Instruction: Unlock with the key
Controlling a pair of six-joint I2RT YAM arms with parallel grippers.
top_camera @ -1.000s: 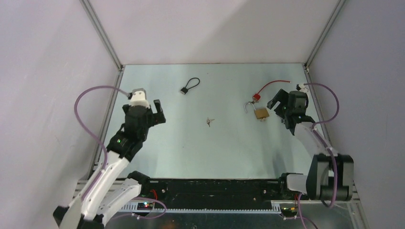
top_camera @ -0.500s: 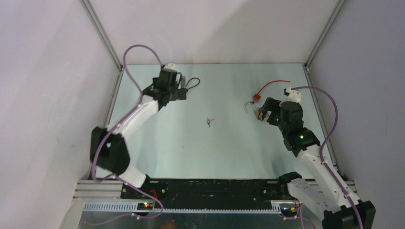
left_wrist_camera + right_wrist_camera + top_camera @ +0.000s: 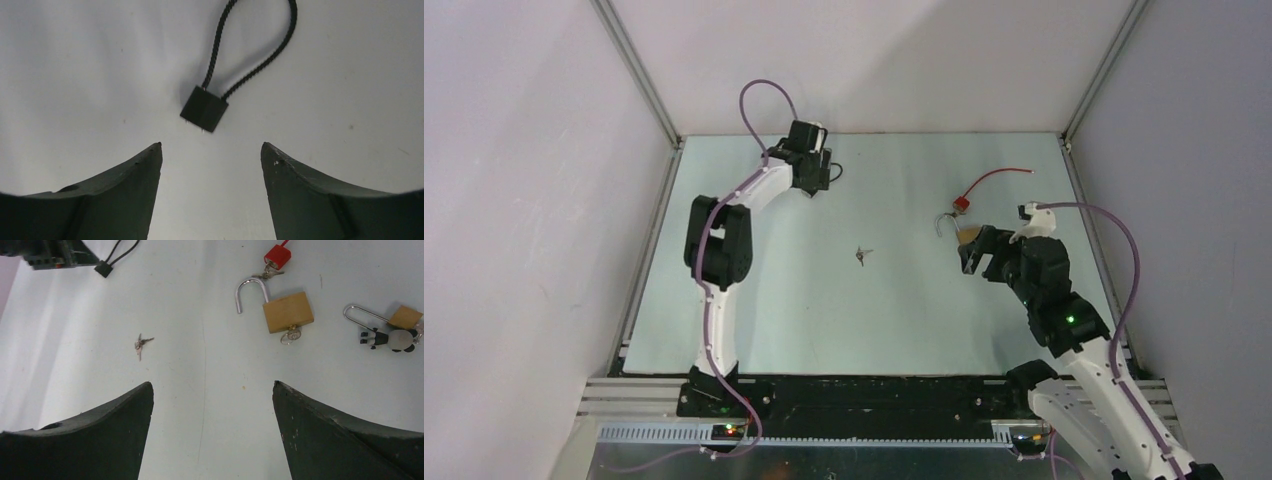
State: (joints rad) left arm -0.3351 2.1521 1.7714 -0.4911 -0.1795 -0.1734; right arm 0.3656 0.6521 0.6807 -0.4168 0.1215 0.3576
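A brass padlock point(image 3: 288, 312) lies on the table with its shackle swung open and a key point(image 3: 290, 336) in its keyhole. In the top view it point(image 3: 969, 236) is partly hidden under my right gripper point(image 3: 977, 256). My right gripper point(image 3: 212, 385) is open and empty, hovering near of the padlock. A black cable lock point(image 3: 203, 108) lies just ahead of my left gripper point(image 3: 211, 147), which is open and empty at the back, a little left point(image 3: 814, 178) of centre. A loose pair of keys point(image 3: 862, 254) lies mid-table and also shows in the right wrist view point(image 3: 141, 345).
A red lock point(image 3: 277, 256) with a red cable point(image 3: 994, 177) lies just beyond the brass padlock. A second small brass padlock with a panda charm point(image 3: 395, 336) lies to its right. Walls enclose the table on three sides.
My left arm has stretched far out to the black cable lock at the back. My right gripper has shifted left and nearer, beside the brass padlock.
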